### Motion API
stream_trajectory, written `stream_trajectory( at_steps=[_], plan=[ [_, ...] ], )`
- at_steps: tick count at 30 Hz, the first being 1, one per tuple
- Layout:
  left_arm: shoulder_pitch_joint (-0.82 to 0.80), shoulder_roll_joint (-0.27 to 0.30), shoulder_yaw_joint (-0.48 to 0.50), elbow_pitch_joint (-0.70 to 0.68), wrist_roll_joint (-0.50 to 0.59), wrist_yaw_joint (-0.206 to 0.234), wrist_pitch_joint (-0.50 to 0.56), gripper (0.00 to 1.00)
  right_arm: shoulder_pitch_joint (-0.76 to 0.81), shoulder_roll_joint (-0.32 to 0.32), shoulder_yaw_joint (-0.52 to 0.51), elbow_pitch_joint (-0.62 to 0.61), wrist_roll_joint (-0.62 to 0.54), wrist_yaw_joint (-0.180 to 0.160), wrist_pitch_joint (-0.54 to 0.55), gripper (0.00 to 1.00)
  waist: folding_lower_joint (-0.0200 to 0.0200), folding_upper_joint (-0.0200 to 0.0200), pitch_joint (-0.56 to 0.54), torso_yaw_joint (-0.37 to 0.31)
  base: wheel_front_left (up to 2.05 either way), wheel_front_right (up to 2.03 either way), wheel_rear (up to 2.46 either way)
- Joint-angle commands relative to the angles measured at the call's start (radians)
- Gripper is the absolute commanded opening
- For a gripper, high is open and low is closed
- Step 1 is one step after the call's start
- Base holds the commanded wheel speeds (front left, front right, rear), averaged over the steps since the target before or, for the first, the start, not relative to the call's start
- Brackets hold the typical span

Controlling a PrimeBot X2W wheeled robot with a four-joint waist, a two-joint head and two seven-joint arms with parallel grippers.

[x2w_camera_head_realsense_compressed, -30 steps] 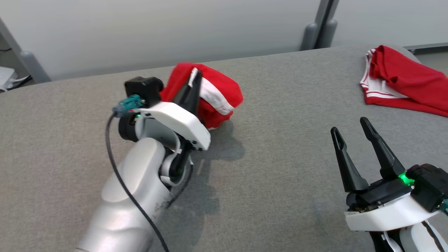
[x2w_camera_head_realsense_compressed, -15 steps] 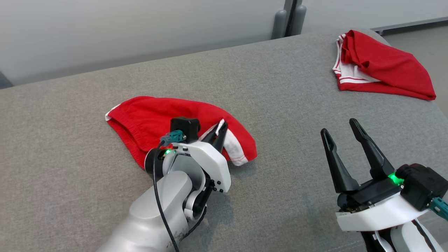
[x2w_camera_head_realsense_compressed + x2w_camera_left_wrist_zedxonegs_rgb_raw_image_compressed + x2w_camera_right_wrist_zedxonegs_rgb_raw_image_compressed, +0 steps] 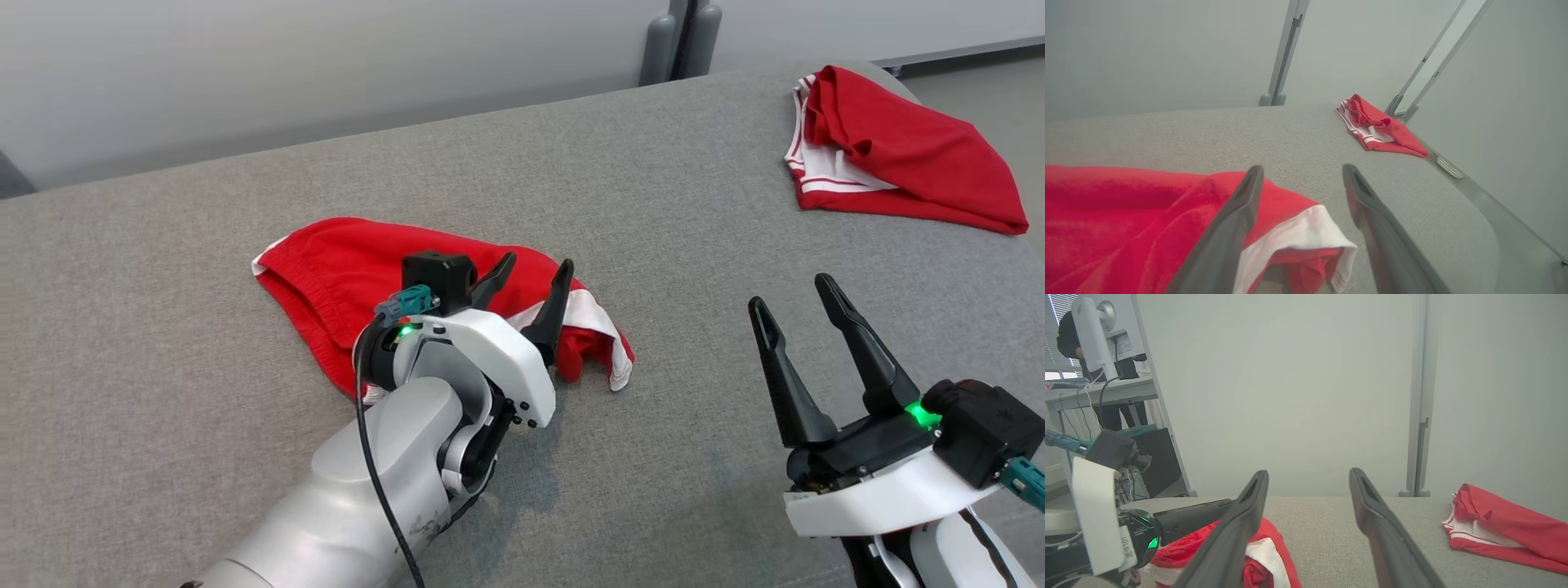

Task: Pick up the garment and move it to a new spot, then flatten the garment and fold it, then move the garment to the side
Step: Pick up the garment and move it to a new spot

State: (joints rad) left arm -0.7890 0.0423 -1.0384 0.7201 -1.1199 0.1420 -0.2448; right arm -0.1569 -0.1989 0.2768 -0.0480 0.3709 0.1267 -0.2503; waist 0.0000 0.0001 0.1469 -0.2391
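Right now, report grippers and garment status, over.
Left gripper open at the garment, no grip. Right gripper open, apart. Garment crumpled on table. Second red garment far right, clear.

Head above, wrists low; common tabletop (image 3: pixel 694 163)

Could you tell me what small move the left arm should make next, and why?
Probably draw the left gripper back off the garment: its jaws stand open and the garment lies rumpled on the table, so flattening comes next.

Office-like lab space, going by pale partition walls (image 3: pixel 1290 396) on metal posts (image 3: pixel 1419 416), a monitor (image 3: pixel 1090 335) on a cabled desk (image 3: pixel 1106 392), a grey cloth-covered counter (image 3: pixel 694 204).
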Motion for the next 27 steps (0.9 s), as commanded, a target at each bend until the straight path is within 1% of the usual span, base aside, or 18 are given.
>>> stream_trajectory(
  at_steps=[1, 3, 4, 6, 9, 14, 16, 19, 20, 27],
  plan=[
    [-0.047, 0.008, 0.028, -0.027, -0.004, 0.008, -0.013, 1.0, -0.009, -0.01, 0.021, -0.019, 0.002, 0.004, -0.011, 1.0, 0.0, -0.0001, -0.011, 0.016, 0.0, 0.0, 0.0],
    [-0.048, 0.008, 0.049, -0.042, 0.013, 0.017, -0.016, 1.0, -0.004, -0.01, 0.021, -0.019, 0.002, 0.004, -0.011, 1.0, 0.0, -0.0001, -0.02, 0.033, 0.0, 0.0, 0.0],
    [-0.047, 0.008, 0.075, -0.054, 0.036, 0.026, -0.016, 1.0, -0.001, -0.01, 0.021, -0.02, 0.001, 0.004, -0.011, 1.0, 0.0, -0.0001, -0.025, 0.043, 0.0, 0.0, 0.0],
    [-0.026, 0.015, 0.14, -0.088, 0.091, 0.039, -0.016, 1.0, 0.003, -0.01, 0.023, -0.021, 0.003, 0.004, -0.011, 1.0, 0.0, -0.0001, -0.032, 0.061, 0.0, 0.0, 0.0],
    [0.038, 0.041, 0.238, -0.163, 0.176, 0.053, -0.017, 1.0, 0.011, -0.013, 0.029, -0.02, 0.004, 0.004, -0.011, 1.0, 0.0, -0.0001, -0.043, 0.091, 0.0, 0.0, 0.0],
    [0.161, 0.08, 0.367, -0.298, 0.284, 0.024, -0.017, 1.0, 0.021, -0.018, 0.033, -0.02, 0.002, 0.004, -0.011, 1.0, 0.0, -0.0001, -0.056, 0.148, 0.0, 0.0, 0.0],
    [0.208, 0.09, 0.41, -0.333, 0.315, 0.022, -0.017, 1.0, 0.024, -0.018, 0.035, -0.02, 0.001, 0.004, -0.011, 1.0, 0.0, -0.0001, -0.062, 0.17, 0.0, 0.0, 0.0],
    [0.271, 0.1, 0.455, -0.376, 0.359, 0.027, -0.017, 1.0, 0.031, -0.017, 0.028, -0.02, 0.002, 0.004, -0.011, 1.0, 0.0, -0.0001, -0.074, 0.201, 0.0, 0.0, 0.0],
    [0.271, 0.1, 0.455, -0.376, 0.359, 0.027, -0.017, 1.0, 0.031, -0.017, 0.028, -0.02, 0.002, 0.004, -0.011, 1.0, 0.0, -0.0001, -0.074, 0.201, 0.0, 0.0, 0.0],
    [0.412, 0.127, 0.52, -0.47, 0.428, 0.026, -0.017, 1.0, 0.06, -0.006, -0.001, -0.016, -0.009, 0.004, -0.011, 1.0, 0.0, -0.0001, -0.1, 0.258, 0.0, 0.0, 0.0]
  ],
)
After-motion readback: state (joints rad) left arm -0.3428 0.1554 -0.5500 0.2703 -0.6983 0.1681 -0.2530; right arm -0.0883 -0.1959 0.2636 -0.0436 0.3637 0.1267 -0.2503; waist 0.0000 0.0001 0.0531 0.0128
